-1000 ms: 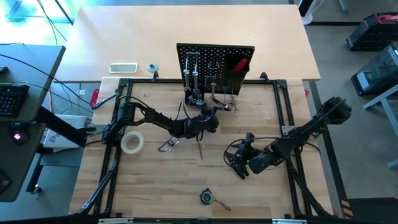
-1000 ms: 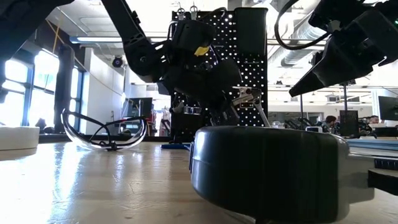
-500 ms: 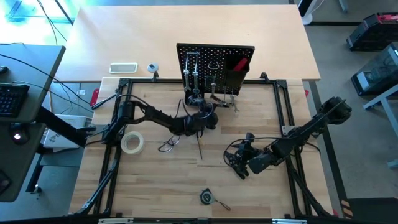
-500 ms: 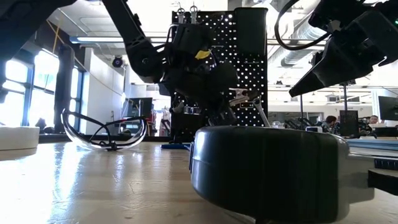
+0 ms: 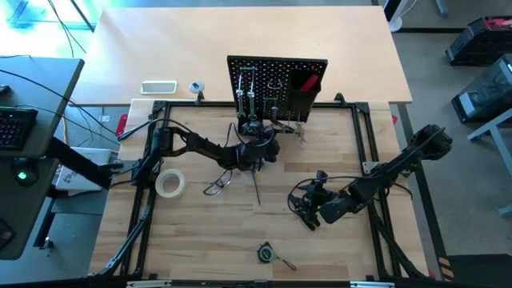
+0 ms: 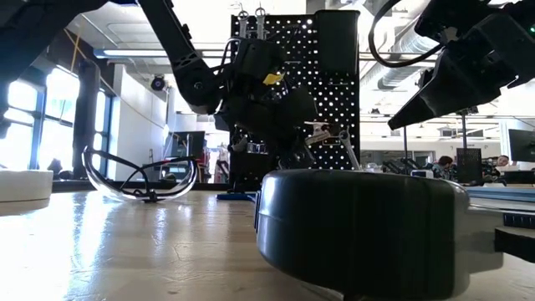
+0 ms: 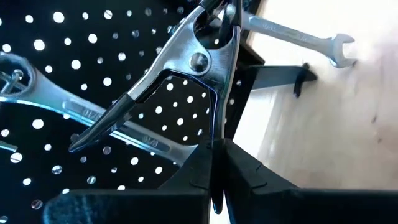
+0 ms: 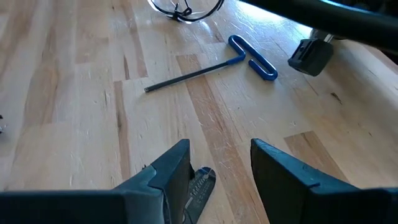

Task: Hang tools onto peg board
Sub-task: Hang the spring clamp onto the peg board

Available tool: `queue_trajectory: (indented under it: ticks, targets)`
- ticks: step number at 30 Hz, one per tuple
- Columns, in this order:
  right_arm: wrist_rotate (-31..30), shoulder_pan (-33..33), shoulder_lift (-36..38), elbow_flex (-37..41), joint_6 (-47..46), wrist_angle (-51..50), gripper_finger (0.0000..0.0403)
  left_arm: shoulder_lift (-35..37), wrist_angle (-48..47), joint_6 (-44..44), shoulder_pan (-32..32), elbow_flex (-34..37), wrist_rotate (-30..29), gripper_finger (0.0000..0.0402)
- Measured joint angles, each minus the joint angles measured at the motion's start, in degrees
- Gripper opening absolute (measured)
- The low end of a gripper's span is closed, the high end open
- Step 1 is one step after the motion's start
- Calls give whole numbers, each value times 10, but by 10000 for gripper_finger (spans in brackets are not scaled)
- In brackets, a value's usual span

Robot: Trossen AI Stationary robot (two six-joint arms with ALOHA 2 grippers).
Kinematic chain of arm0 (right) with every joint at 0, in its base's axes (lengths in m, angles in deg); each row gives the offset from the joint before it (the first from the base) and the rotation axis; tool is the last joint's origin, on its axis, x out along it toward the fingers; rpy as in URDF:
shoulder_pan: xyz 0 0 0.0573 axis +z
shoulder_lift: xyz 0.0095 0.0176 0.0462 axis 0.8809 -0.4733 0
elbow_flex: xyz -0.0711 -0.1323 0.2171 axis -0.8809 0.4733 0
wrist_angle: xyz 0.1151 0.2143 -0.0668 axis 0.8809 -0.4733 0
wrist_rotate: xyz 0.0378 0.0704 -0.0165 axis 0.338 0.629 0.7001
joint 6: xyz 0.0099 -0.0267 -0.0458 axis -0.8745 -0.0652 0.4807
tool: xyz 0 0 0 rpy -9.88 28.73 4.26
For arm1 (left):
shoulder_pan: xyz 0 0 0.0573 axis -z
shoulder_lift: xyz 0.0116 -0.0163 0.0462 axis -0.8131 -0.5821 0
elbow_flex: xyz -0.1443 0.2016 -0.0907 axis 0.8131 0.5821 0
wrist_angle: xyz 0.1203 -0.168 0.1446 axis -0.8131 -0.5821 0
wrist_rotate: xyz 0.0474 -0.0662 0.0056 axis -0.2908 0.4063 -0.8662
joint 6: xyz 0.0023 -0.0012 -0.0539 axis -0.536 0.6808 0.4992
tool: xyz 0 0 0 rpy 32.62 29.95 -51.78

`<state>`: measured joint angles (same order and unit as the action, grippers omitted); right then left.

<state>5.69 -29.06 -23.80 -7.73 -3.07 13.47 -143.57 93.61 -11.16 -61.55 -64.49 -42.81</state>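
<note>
The left gripper (image 5: 270, 141) is up at the foot of the peg board (image 5: 277, 78), its dark fingers (image 7: 249, 177) pinched tight on one handle of a pair of pliers (image 7: 186, 74), bare polished steel at the head and pivot, with a black sleeve on the free handle that splays off to one side. Behind the pliers a silver wrench (image 7: 118, 121) lies across the perforated black panel, and a second wrench (image 7: 298, 38) shows its open end past the board's edge, over pale wood.

The right gripper (image 5: 308, 210) hangs low over the middle of the table (image 5: 208, 232), fingers (image 8: 168, 171) spread apart and holding nothing. In front of it a blue-handled hex key (image 8: 214, 65) lies flat on the boards, its thin dark shaft pointing away from its looped blue grip (the grain runs in long pale butcher-block strips, lightly scuffed).

Further out, clear glasses (image 5: 218, 184) rest beside the left arm, a pale tape roll (image 5: 170, 184) sits near the table's left rail, and a small round tape measure (image 5: 266, 253) lies alone toward the near edge, with bare wood around it. A black frame borders the worktop. A red-handled tool (image 5: 309, 82) sits in the board's black bin. Beyond the board a lighter desk carries a white tray (image 5: 158, 86), and the low view looks into a bright open workshop with tall windows
</note>
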Motion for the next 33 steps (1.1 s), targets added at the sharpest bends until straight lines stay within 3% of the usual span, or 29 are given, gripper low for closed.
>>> queue_trajectory:
  ticks: [15, 33]
  targets:
    - [0, 1, 0, 0, -7, 7, 162, 0, -55, 23, -8, -20, 9, 73]
    - [-15, 19, 0, 0, -19, 6, 162, 0, -92, 47, 17, -20, 10, 238]
